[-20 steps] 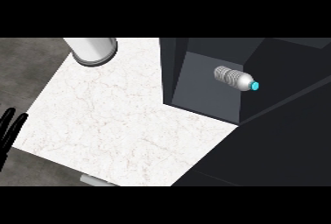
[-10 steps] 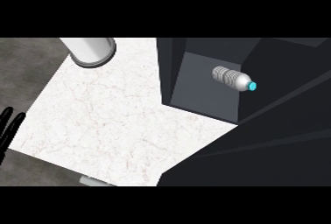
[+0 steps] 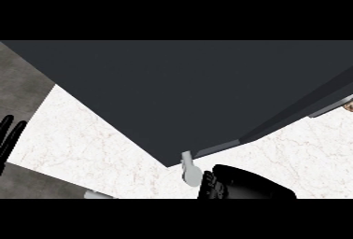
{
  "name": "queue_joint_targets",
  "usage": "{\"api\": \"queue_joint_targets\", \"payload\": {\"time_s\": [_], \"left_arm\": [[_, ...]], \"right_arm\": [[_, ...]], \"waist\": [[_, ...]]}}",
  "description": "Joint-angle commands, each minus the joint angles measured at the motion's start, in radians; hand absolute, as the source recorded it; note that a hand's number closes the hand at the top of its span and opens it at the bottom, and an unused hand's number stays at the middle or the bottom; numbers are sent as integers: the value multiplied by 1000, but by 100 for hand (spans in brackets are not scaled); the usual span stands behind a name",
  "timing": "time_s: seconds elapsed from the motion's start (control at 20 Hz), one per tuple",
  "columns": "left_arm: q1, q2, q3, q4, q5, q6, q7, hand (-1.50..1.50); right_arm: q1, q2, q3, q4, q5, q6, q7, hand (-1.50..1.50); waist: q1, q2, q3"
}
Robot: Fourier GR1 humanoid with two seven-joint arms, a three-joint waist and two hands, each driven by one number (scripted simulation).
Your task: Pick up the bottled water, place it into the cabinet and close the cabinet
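Mostly cabinet: a dark slab fills the view and no bottle shows

Overhead, a dark grey cabinet (image 3: 200,88) takes up most of the head view, its broad flat face spreading from the top edge down to a point near the lower middle. Along its right side a lighter grey edge runs up and to the right, and it is cut off by the right border. The flat face is the door, not the top of the cabinet.

Beneath it lies a white marbled counter (image 3: 89,144), seen to the left of the cabinet and again in a wedge at the lower right. Darker grey floor (image 3: 24,70) shows past the counter's left edge.

At the bottom, right of centre, the robot's right hand (image 3: 238,184) comes up as a black bulk, partly cut off by the lower edge. Its fingers (image 3: 209,182) appear curled near a pale handle (image 3: 189,169) that hangs below the cabinet's lowest corner; whether they touch or hold it cannot be made out.

At the far left edge the left hand (image 3: 10,140) rests with its fingers straight and slightly apart, pointing upward, holding nothing.

The bottled water is nowhere visible; the cabinet's face hides whatever is inside. A small brownish speck (image 3: 348,107) at the right border is too cropped to identify.
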Motion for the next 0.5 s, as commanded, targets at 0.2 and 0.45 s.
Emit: {"api": "queue_joint_targets", "payload": {"time_s": [0.2,0.45], "left_arm": [[-2,5,26,22,17,-16,-3,-150],[36,-3,29,41,14,-44,-18,-150]], "right_arm": [[-338,189,-77,360,44,-165,159,150],[-550,192,-142,558,54,-315,137,150]], "waist": [[-23,-3,10],[-18,-8,12]]}}
